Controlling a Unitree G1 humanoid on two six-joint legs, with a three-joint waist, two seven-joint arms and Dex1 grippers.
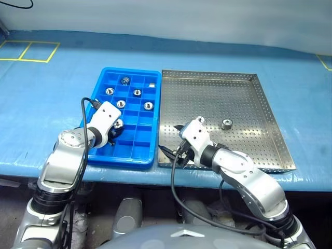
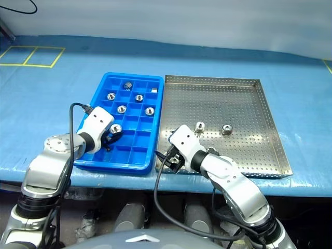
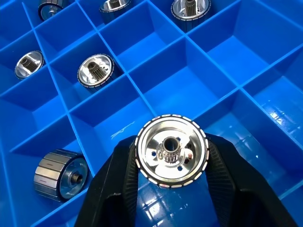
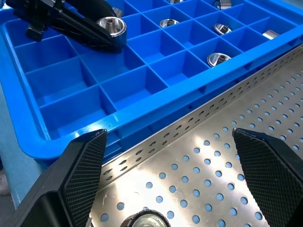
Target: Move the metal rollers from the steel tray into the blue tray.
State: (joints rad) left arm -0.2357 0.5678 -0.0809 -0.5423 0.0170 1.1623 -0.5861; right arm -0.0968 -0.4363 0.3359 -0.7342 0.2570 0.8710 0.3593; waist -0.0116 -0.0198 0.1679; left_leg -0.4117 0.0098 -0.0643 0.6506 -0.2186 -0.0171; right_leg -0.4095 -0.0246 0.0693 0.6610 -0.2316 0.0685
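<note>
The left gripper point(image 3: 171, 189) is clamped on one metal roller point(image 3: 171, 157), with a black finger pressed against each side of its ribbed rim. The held roller's bore faces back along the fingers, so its long axis runs in line with the gripper, tilted forward and down. It hangs over the blue tray point(image 1: 106, 155), above an empty compartment in the near left part of the grid. Release calls for a short descent into that cell; the dividers on either side leave little room for sideways error.

Seven rollers already lie in the blue tray, one per compartment, in its far and middle rows point(image 1: 125, 80).

The right gripper point(image 4: 170, 179) stands with its fingers wide apart and holds nothing. It hovers low over the near left corner of the steel tray point(image 1: 270, 155), beside the wall shared with the blue tray. One roller point(image 4: 144, 221) lies on the perforated floor just beneath it, between the open fingers and slightly short of them. Another roller point(image 1: 226, 124) stands upright further right on the steel tray, well apart from both grippers; the right arm is the nearer one for it
</note>
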